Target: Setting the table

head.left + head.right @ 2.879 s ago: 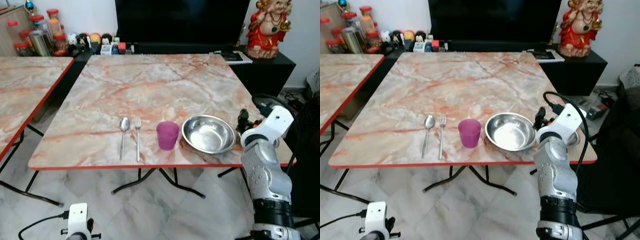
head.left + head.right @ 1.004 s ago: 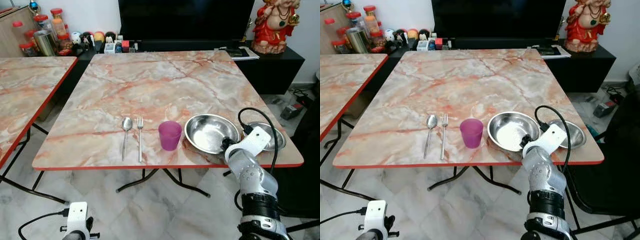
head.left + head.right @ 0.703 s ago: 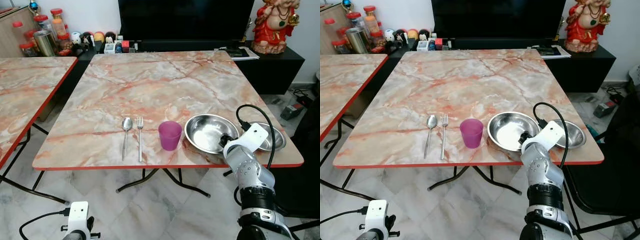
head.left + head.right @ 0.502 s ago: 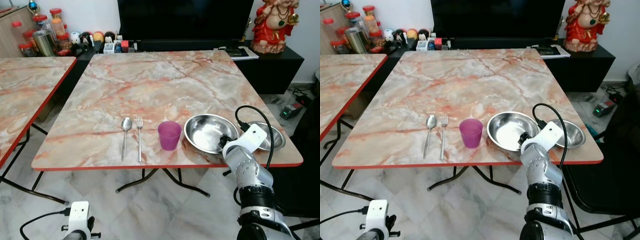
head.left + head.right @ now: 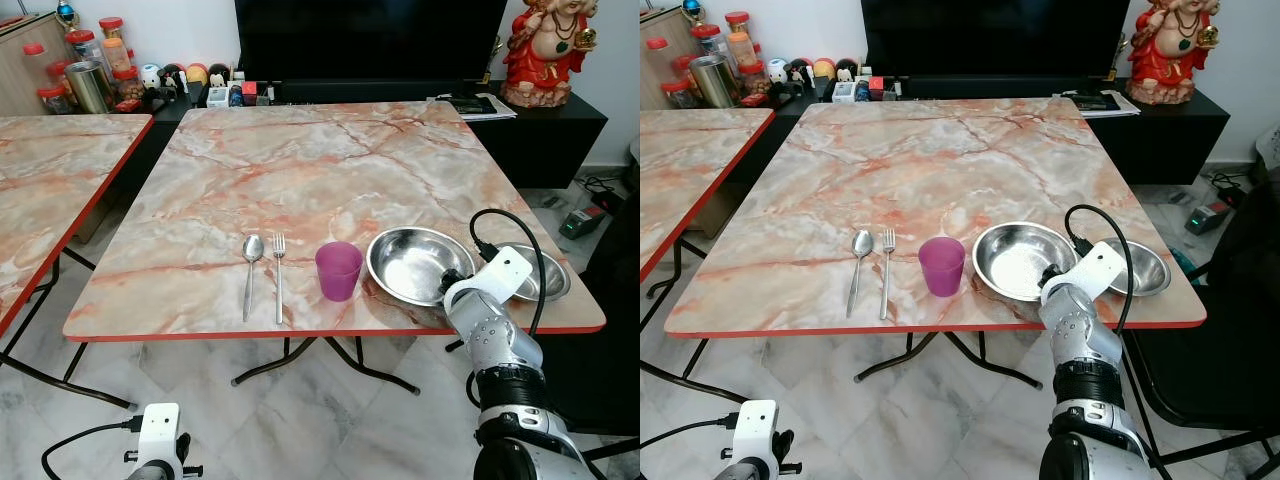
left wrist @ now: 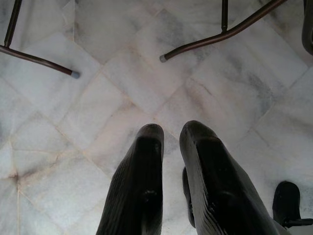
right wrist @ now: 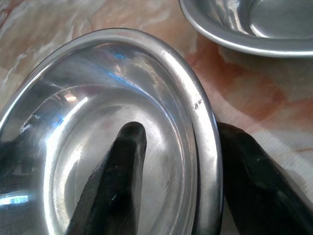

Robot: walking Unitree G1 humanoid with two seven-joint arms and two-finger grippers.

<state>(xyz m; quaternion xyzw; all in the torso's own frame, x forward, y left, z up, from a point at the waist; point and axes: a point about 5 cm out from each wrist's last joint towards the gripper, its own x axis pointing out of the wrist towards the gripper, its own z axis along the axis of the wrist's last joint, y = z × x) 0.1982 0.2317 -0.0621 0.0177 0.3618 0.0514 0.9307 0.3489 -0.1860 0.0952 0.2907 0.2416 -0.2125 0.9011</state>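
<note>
A large steel bowl sits near the front right of the marble table. Left of it stand a purple cup, a fork and a spoon, side by side. A smaller steel bowl lies at the table's right edge. My right gripper is at the large bowl's near-right rim. In the right wrist view it is open, one finger inside the bowl and the other outside against the rim. My left gripper hangs slightly open over the tiled floor.
A second marble table stands to the left, with a gap of floor between. Behind the table is a black TV unit with jars and a red figurine. A black chair is close on my right.
My right gripper came in from the table's right edge and now straddles the large bowl's rim. The bowl, cup and cutlery have stayed put.
</note>
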